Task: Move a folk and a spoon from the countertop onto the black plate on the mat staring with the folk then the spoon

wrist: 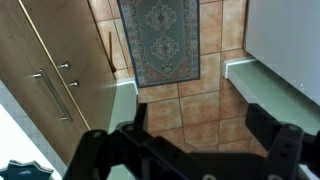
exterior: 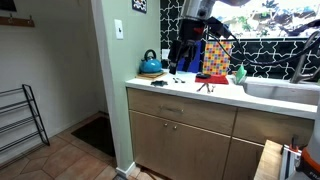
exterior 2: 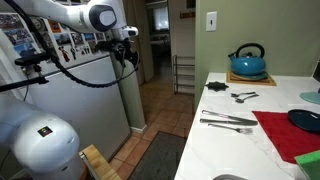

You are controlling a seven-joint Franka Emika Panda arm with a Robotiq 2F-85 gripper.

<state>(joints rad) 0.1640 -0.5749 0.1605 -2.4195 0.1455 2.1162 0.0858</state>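
Hanging out past the edge of the countertop, above the tiled floor and well apart from the black plate, the gripper has its jaws spread wide with nothing between them. The black plate lies on a red mat on the countertop. Near the plate, just off the mat, lie pieces of silver cutlery, a fork and spoons among them, and farther behind the plate stands a teal kettle.
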